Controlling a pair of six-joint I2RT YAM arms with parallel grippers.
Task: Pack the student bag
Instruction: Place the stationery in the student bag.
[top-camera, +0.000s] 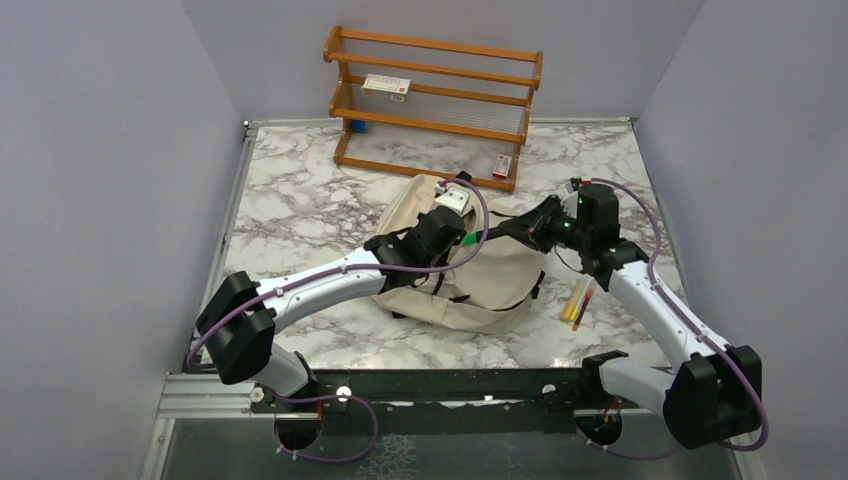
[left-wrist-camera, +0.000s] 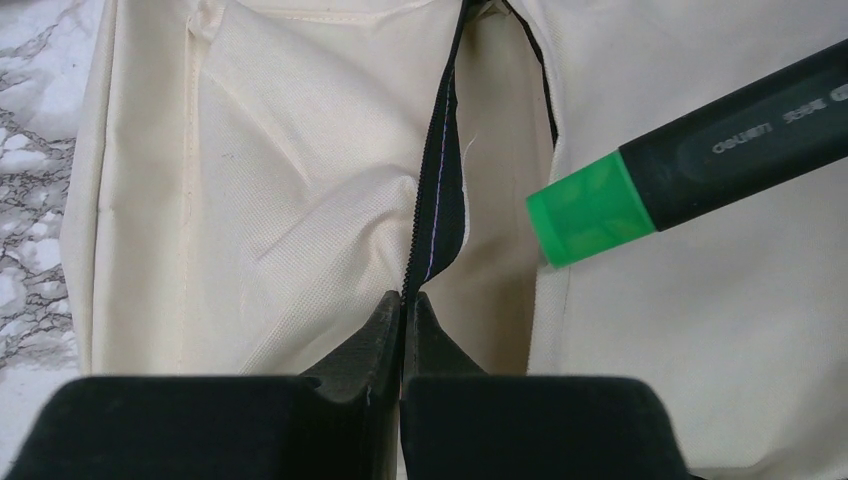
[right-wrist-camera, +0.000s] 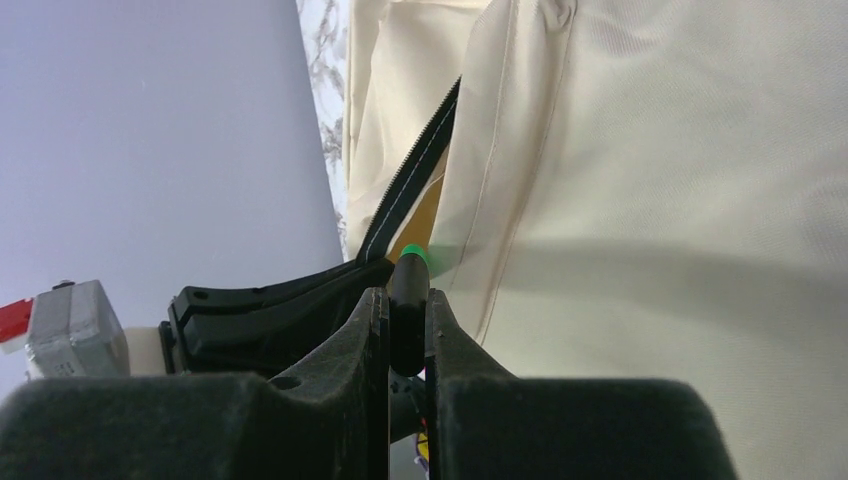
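A: Where's the student bag (top-camera: 500, 285)?
B: Just in front of the rack (top-camera: 436, 100); left gripper (left-wrist-camera: 403, 312) pinches its zip edge (left-wrist-camera: 440, 180); right gripper (right-wrist-camera: 405, 300) clamps the highlighter (left-wrist-camera: 720, 140).
A: Lift that edge; slide the tip into the gap.

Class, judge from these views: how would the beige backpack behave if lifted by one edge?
Probably floppy: the backpack puckers where the left gripper pinches its zipper edge. It would likely sag, since it lies slumped on the table.
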